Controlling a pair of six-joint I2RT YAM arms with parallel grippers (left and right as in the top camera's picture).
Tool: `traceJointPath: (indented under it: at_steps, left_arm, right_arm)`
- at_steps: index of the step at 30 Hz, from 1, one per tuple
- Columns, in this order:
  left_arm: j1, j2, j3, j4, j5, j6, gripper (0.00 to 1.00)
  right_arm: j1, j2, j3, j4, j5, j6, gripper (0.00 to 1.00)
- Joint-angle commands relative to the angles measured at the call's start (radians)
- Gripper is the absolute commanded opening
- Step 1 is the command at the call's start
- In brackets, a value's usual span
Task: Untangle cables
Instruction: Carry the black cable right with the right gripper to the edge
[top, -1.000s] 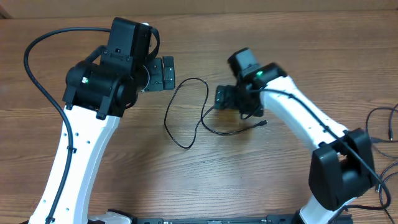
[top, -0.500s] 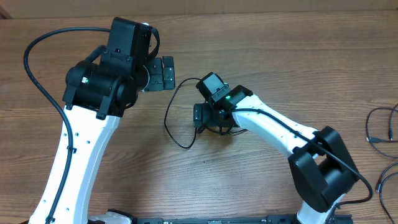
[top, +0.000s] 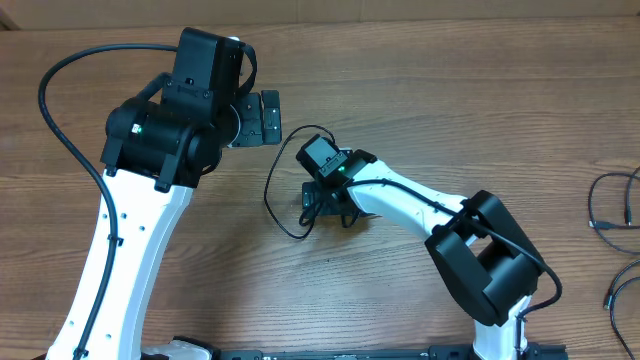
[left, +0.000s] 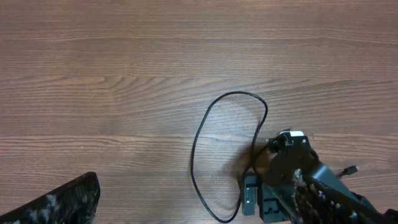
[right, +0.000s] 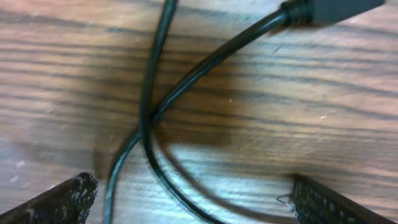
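1. Mid-surface (top: 450, 100): one thin black cable (right: 147, 121) lies in a loose loop, its strands crossing.
2. Right gripper (top: 318, 198) hovers over that crossing, pads spread wide, holding nothing.
3. Left gripper (top: 265, 118), at the loop's 11 o'clock: wide, empty.
4. Step, as I judge it: lining up a grasp. Next: descend, pinch one strand, draw it toward 3 o'clock.

A thin black cable (top: 268, 192) lies in a loose loop on the wooden table (top: 450, 100). The right gripper (top: 316, 198) is down over the loop's right side. The left gripper (top: 265, 118) hangs just beyond its top. More black cables (top: 600, 224) lie at the table's right edge.
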Motion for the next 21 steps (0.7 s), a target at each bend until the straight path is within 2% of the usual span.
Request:
traceJointPath:
  at_steps: [1, 12, 17, 21]
  left_arm:
    - [0.001, -0.002, 0.011, 0.002, 0.007, -0.013, 1.00]
    - [0.001, -0.002, 0.011, 0.002, 0.007, -0.013, 1.00]
    - [0.001, -0.002, 0.011, 0.002, 0.007, -0.013, 0.99]
    - [0.001, -0.002, 0.011, 0.002, 0.007, -0.013, 1.00]
  right_arm:
    - [-0.002, 0.076, -0.015, -0.021, 0.092, 0.008, 1.00]
    - [-0.056, 0.076, -0.015, -0.090, 0.288, -0.004, 1.00]
    - [-0.217, 0.076, -0.015, -0.092, 0.290, -0.008, 1.00]
    - [-0.386, 0.076, -0.015, -0.061, 0.290, -0.093, 1.00]
